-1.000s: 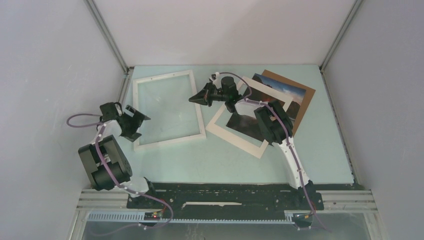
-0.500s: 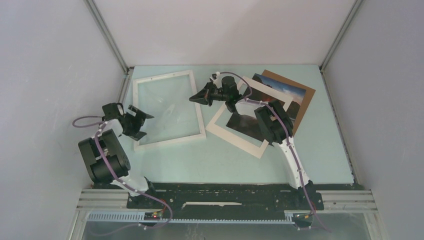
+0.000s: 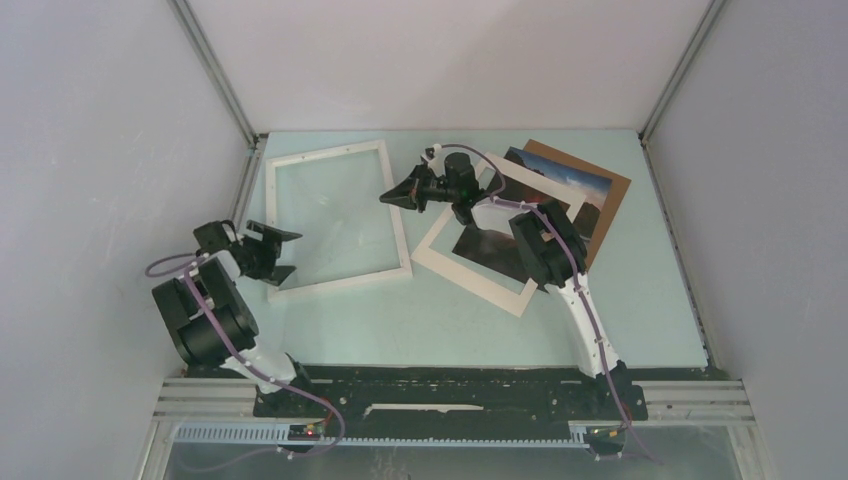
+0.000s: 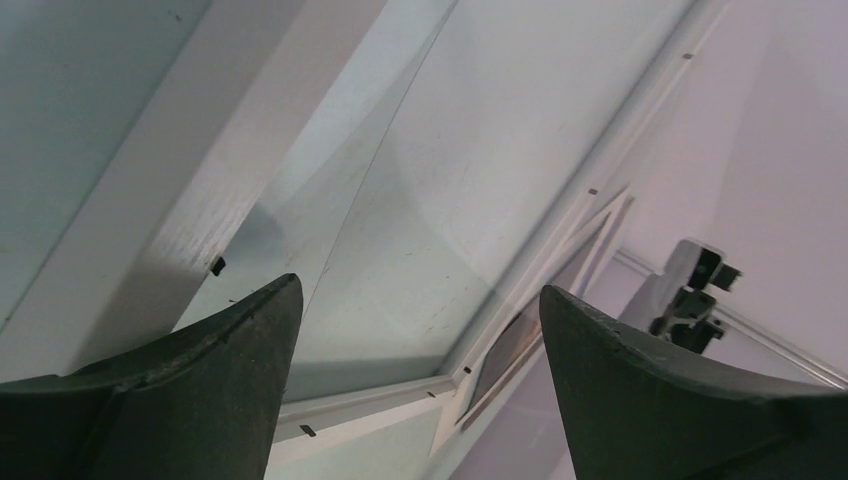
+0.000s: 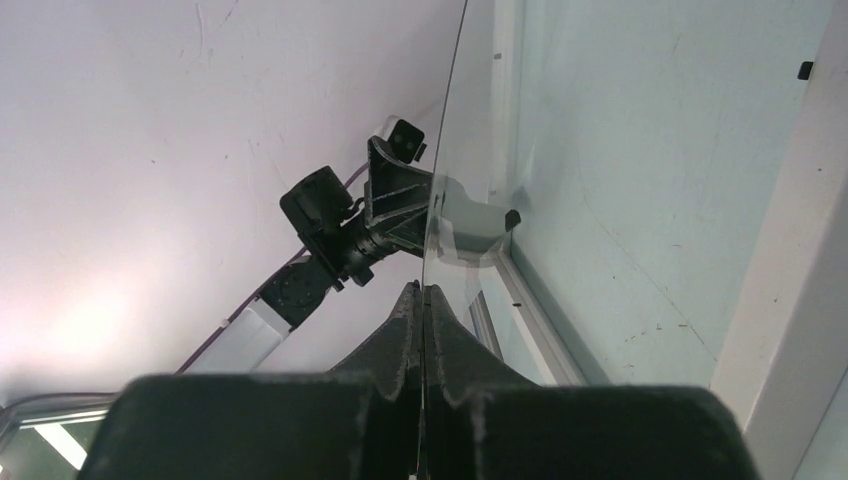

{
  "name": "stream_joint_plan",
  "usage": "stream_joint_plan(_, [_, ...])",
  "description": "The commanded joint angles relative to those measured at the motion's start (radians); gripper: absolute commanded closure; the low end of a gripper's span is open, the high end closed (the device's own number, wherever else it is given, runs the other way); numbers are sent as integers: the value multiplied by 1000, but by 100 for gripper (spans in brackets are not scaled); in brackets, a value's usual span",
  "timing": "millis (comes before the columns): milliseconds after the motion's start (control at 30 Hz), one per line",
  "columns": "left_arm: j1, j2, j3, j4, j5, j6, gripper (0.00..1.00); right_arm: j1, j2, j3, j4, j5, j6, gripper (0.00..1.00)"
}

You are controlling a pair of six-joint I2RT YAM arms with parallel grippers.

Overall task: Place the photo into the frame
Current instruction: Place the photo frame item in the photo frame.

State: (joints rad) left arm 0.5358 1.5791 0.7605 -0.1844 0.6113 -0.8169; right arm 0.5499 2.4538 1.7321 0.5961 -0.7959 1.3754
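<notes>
The white frame (image 3: 335, 282) lies flat on the left half of the table, and its rim (image 4: 190, 210) fills the left wrist view. A clear pane (image 3: 335, 215) lies over its opening. My right gripper (image 3: 386, 197) is shut on the pane's right edge, and the thin sheet (image 5: 446, 150) runs up from between the closed fingers (image 5: 400, 330). My left gripper (image 3: 286, 253) stands open at the frame's near-left corner with nothing between its fingers (image 4: 230, 340). The photo (image 3: 485, 245), a dark landscape with a wide white border, lies to the right of the frame, partly under the right arm.
A brown backing board (image 3: 605, 195) lies under the photo's far right corner. Grey walls close in on the left, right and back. The left arm's base stands close to the left wall. The left gripper (image 5: 395, 195) shows through the pane in the right wrist view.
My left arm has barely moved, and its gripper is still by the frame's corner, with its jaws a touch narrower. The right arm and the pane have not moved.
</notes>
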Motion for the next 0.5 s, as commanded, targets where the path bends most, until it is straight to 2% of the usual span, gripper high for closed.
stream_joint_plan(0, [64,-39,-16,67,113,-35,11,1,-43,10,37,1,-4,100])
stream_joint_plan(133, [102,-69,-49,89,137,-44,16,4,-41,13,37,-1,-3,100])
stream_joint_plan(300, [105,-91,-89,203,180,-121,30,5,-37,16,27,-6,-11,100])
stream_joint_plan(367, [107,-102,-93,213,178,-128,32,5,-35,12,32,-6,-7,100])
stream_joint_plan(467, [105,-149,-48,25,6,29,8,4,-36,16,32,-9,-8,100])
